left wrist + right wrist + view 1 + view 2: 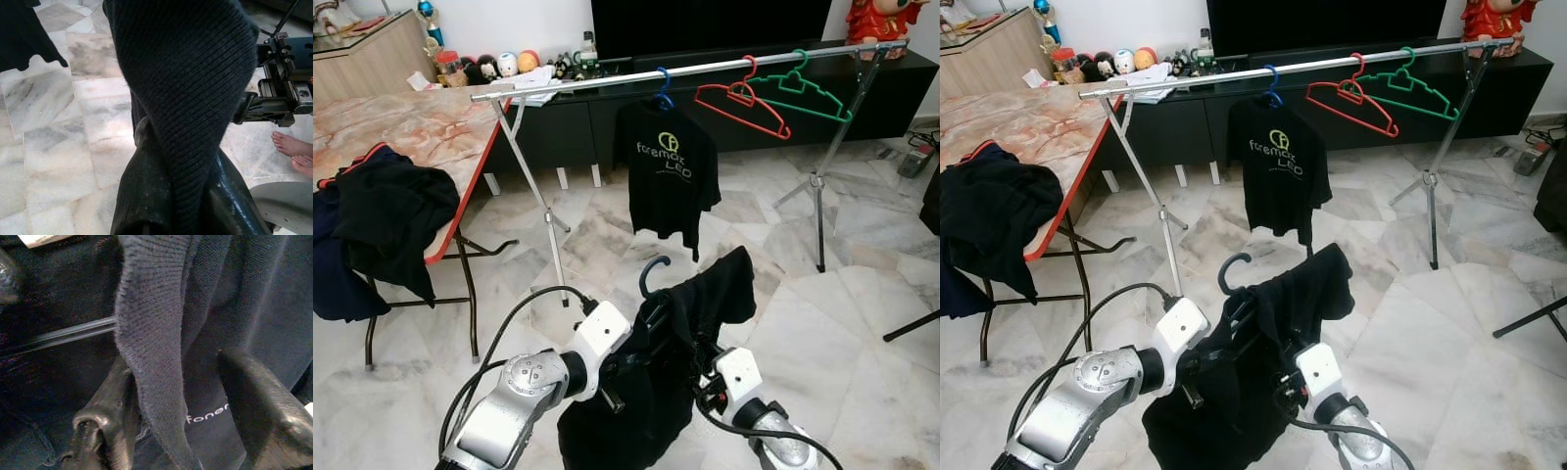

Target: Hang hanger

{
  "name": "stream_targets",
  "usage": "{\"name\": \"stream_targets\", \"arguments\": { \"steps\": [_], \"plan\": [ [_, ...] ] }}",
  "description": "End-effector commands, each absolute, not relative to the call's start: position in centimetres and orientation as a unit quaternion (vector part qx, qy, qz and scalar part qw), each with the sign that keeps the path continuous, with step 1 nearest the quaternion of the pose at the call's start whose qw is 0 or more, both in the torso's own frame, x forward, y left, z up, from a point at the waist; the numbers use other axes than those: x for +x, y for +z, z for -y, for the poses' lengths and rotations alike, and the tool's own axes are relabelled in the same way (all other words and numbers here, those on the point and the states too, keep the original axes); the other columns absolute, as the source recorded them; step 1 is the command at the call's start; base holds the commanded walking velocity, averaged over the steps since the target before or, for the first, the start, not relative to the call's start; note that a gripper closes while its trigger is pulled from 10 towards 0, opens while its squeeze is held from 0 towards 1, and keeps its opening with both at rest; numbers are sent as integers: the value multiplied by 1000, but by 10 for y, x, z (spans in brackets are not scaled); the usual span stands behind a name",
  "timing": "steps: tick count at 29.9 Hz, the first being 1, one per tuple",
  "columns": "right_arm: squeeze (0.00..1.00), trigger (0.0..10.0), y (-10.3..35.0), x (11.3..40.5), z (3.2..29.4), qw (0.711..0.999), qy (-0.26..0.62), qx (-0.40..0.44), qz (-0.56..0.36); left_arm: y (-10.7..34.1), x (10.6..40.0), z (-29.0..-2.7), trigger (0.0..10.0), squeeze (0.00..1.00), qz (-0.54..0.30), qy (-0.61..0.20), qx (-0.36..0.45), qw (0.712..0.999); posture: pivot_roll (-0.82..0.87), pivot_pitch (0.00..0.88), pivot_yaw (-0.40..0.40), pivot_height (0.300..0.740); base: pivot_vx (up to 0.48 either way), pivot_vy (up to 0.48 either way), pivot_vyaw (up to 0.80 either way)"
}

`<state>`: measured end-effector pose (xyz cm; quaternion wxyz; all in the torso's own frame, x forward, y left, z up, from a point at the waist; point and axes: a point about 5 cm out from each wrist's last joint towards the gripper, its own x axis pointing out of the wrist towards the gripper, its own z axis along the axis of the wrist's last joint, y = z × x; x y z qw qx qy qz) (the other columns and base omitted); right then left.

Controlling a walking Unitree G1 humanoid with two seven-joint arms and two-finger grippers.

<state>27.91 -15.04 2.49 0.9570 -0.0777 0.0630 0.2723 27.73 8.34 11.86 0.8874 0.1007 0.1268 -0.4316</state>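
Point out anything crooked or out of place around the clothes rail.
The red hanger hangs tilted on the rail, tangled against the green hanger. The garment on the dark hanger that both grippers hold is bunched to one side. Dark clothes slump off the table edge.

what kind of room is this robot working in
Most likely a home living room used for laundry: a black TV cabinet along the wall, a clothes rail on a marble floor, and a folding table with clothes heaped on it.
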Motion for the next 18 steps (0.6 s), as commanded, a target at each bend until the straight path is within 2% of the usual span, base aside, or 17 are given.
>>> {"name": "stream_targets", "arguments": {
  "steps": [1, 18],
  "plan": [
    [0, 0, 25, 279, 147, 957, 274, -71, -58, 127, 278, -83, 10000, 0, -112, -437, 102, 887, -28, 66, 108, 740, 0, 0, 0],
    [0, 0, 23, 279, 146, 959, 270, -66, -59, 127, 278, -82, 10000, 0, -112, -438, 103, 886, -27, 78, 108, 740, 0, 0, 0]
  ]
}}
